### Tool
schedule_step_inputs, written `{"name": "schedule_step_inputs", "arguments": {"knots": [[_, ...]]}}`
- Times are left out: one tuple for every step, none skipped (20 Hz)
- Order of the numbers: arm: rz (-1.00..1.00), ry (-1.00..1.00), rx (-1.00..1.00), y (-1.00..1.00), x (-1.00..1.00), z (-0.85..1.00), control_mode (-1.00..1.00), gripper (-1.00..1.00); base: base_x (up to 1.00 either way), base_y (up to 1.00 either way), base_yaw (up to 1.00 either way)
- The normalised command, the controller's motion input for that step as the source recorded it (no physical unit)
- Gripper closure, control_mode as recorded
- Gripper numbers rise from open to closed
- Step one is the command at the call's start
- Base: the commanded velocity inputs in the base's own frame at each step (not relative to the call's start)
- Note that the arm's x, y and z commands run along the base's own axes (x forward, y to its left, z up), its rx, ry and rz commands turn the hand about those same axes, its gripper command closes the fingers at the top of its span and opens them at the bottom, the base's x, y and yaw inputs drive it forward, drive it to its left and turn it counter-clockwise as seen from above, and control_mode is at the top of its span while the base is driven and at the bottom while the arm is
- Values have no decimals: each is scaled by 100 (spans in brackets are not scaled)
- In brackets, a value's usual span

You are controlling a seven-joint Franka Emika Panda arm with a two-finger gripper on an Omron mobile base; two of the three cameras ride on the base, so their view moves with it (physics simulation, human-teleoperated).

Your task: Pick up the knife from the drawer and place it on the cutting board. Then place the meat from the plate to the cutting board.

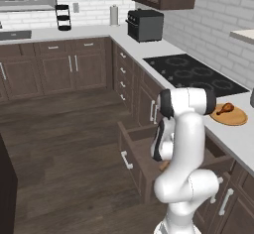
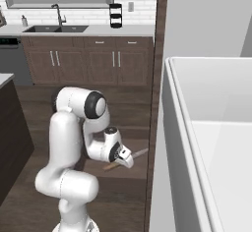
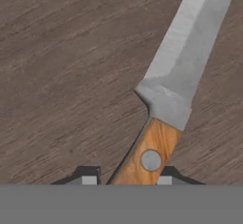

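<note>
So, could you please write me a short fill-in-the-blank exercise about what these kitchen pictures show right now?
1. The steel-bladed knife has a handle made of ____.
2. The reddish-brown chicken drumstick lies on the round tan ____.
3. The dark-brown wooden drawer under the counter stands ____.
4. The gripper fingertips flank the knife's ____.

Missing words: wood; plate; open; handle

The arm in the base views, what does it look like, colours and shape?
The arm is glossy white, built of rounded, tube-like segments with dark bands at the joints. Its hand is white with dark trim; its two small dark fingertips carry pale square pads. No cables show.
</note>
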Motion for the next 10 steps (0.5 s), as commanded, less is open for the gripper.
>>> {"name": "schedule_step_inputs", "arguments": {"knots": [[-7, -3, 3, 6, 0, 66, -100, 100, 0, 0, 0], [-4, -3, 5, 4, 0, 77, -100, 100, 0, 0, 0], [-4, -5, 6, 12, 0, 89, -100, 100, 0, 0, 0], [-4, -7, 5, 14, 0, 100, -100, 100, 0, 0, 0], [-4, -6, 3, 6, 0, 100, -100, 100, 0, 0, 0], [-5, -7, 1, 4, 0, 100, -100, 100, 0, 0, 0], [-6, -6, 0, 0, 0, 100, -100, 100, 0, 0, 0], [-3, -7, 0, 0, 0, 100, -100, 100, 0, 0, 0], [-3, -4, 0, 6, 0, 100, -100, 100, 0, 0, 0], [-3, -4, 0, 2, 0, 100, -100, 100, 0, 0, 0]]}}
